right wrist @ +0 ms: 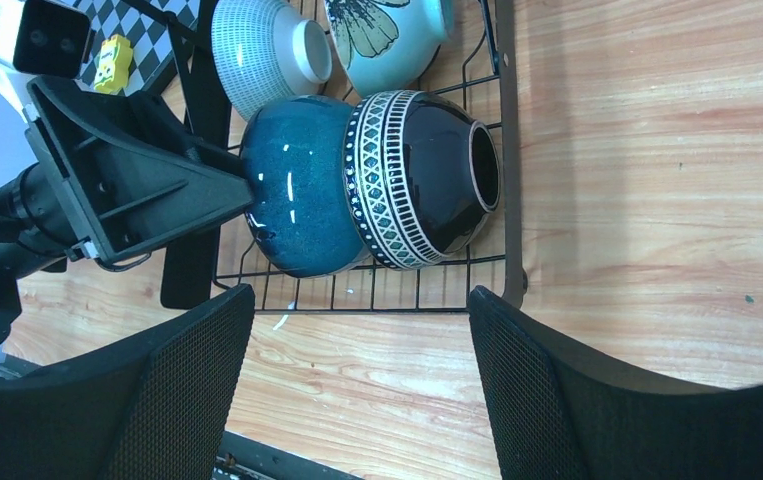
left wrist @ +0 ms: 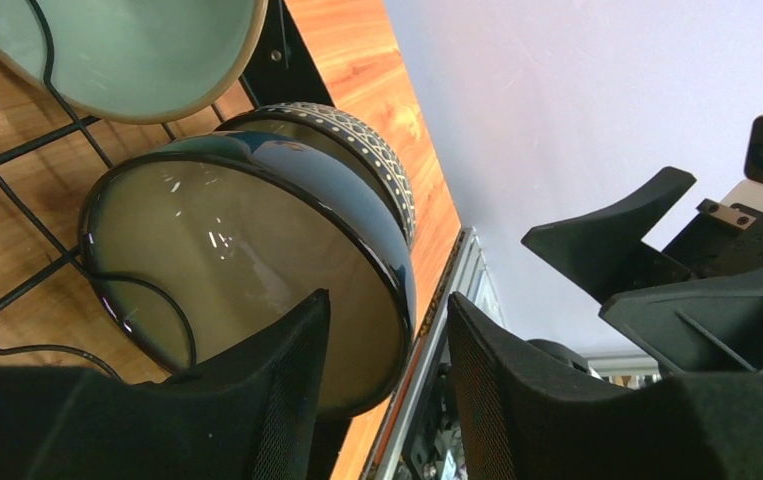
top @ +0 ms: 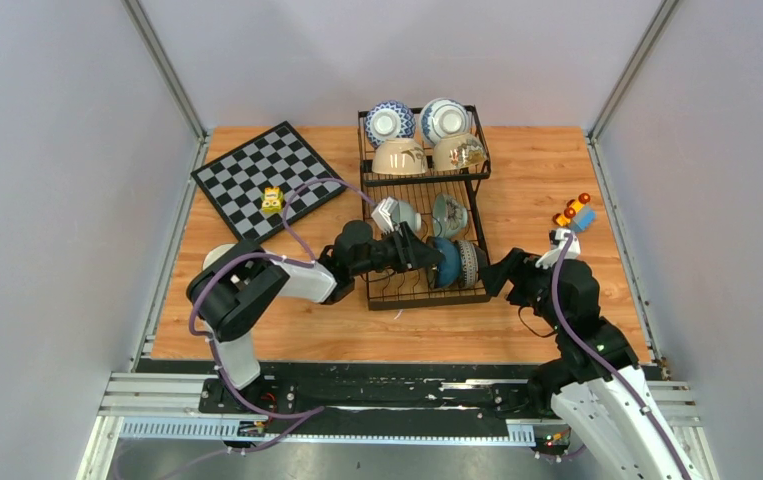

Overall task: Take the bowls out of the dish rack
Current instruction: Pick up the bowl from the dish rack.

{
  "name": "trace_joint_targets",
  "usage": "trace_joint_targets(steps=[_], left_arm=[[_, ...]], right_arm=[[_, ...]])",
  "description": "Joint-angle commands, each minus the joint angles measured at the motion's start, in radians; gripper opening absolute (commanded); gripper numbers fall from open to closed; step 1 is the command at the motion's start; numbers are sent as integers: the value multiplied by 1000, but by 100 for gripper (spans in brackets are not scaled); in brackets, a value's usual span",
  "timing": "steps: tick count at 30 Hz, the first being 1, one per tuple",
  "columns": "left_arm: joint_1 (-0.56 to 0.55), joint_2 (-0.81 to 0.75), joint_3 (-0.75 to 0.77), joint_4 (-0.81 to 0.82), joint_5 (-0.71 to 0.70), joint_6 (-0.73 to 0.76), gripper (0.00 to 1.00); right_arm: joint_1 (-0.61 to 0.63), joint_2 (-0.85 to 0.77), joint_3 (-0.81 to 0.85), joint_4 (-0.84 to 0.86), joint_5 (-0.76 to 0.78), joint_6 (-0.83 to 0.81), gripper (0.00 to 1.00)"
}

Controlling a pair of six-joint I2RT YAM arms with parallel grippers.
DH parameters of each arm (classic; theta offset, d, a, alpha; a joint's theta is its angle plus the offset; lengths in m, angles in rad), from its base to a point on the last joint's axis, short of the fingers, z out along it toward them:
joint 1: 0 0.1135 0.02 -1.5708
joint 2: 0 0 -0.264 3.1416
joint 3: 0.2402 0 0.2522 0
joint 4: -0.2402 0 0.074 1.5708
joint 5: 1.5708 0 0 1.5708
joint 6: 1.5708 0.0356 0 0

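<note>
On the worktop [top: 537, 300], the rack [top: 362, 150] at centre frame holds eight bowls [top: 398, 157]: four in its upper basket, four on edge in the lower tray. The blue bowl [top: 446, 262], at the tray's lower middle, opens leftward toward the left gripper [left wrist: 387, 305]. That gripper's fingers stand apart astride the rim, one inside, not yet clamped. The right gripper [right wrist: 360, 292] hangs wide apart and empty, just right of the tray.
</note>
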Motion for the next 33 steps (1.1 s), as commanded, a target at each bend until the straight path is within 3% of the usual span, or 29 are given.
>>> trace_joint_targets(steps=[1, 6, 12, 23, 33], left_arm=[[-8, 47, 24, 91, 29, -25, 49], [-8, 72, 23, 128, 39, -39, 48], [-8, 98, 25, 183, 53, -60, 37], [-8, 126, 20, 237, 61, -80, 26], [-8, 147, 20, 280, 69, -88, 0]], right_arm=[[-15, -10, 2, -24, -9, 2, 82], [-15, -11, -1, -29, -6, -2, 82], [-15, -10, -7, -30, -3, -3, 82], [-15, -10, -15, -34, 1, -9, 82], [-15, -8, -16, -40, 4, -13, 82]])
